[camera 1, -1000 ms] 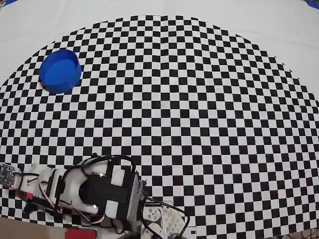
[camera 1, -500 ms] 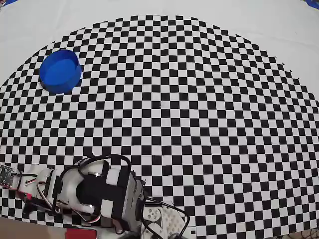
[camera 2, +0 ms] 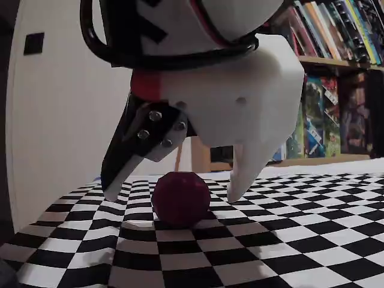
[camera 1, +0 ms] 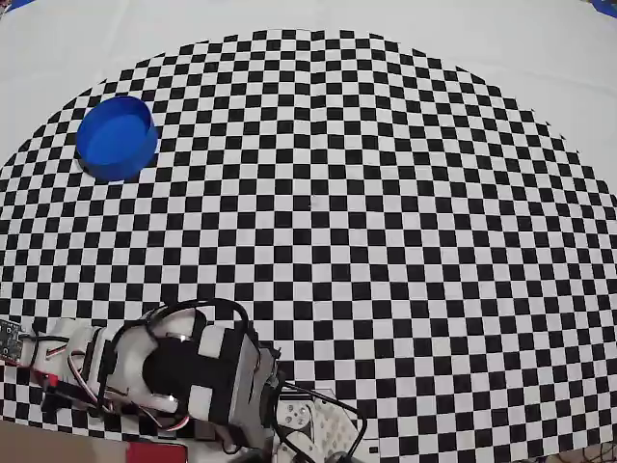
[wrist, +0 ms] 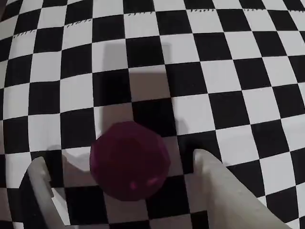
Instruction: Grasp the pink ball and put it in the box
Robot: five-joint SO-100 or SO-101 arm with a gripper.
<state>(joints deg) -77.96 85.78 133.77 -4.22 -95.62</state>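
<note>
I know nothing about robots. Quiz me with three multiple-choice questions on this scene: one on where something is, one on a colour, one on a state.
1. In the overhead view, the box sits:
A upper left
B lower right
C centre

2. The mat's pattern is:
A black and white
B green and yellow
C plain grey

3. The gripper is:
A shut on the pink ball
B open, a finger on each side of the ball
C carrying the ball above the box

Answers: 1 A, the blue box is near the mat's upper-left edge. 2 A, checker squares. 3 B, gaps show beside the ball, which rests on the mat.
</note>
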